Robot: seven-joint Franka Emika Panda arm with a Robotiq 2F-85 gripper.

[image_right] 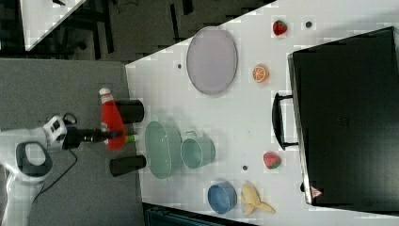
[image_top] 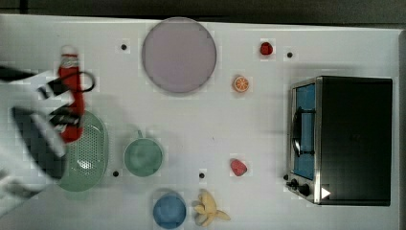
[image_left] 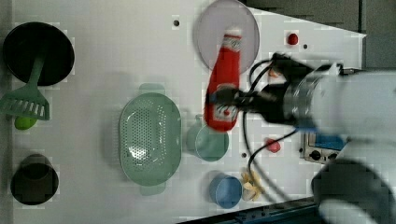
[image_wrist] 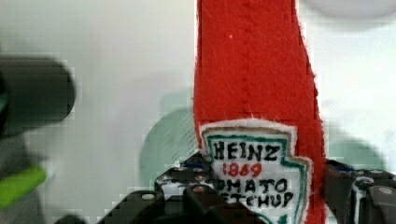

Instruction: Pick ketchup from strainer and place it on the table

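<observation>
**Colleague:** What did the hand have at that point?

**Me:** My hand (image_left: 223,100) was partly closed on the soft red felt ketchup bottle with the white cap and white-and-dark label (image_left: 225,79). It gripped low on the body, across the label, so most of the bottle's length and the cap stuck out past the fingers (image_wrist: 196,186). The bottle was out of the pale green oval perforated plastic strainer (image_left: 149,137) and hung above the white bench (image_top: 230,120), clear of it as far as I could judge.

**Colleague:** What worried you?

**Me:** Mostly the grip. The bottle looked like stuffed cloth, so it could sag or slide between the fingers and swing as I carried it. A release from height would have let it tumble, perhaps back into the strainer.

**Colleague:** And the surroundings?

**Me:** In the left view the round green cup with a handle (image_left: 208,140) sat just beside the strainer, with the large pale lilac round plate (image_left: 227,28) beyond. In the right view two dark cylinders (image_right: 129,111) stood near the bottle. Putting it down carelessly could have knocked one, or landed the bottle on the plate instead of bare bench.
</observation>
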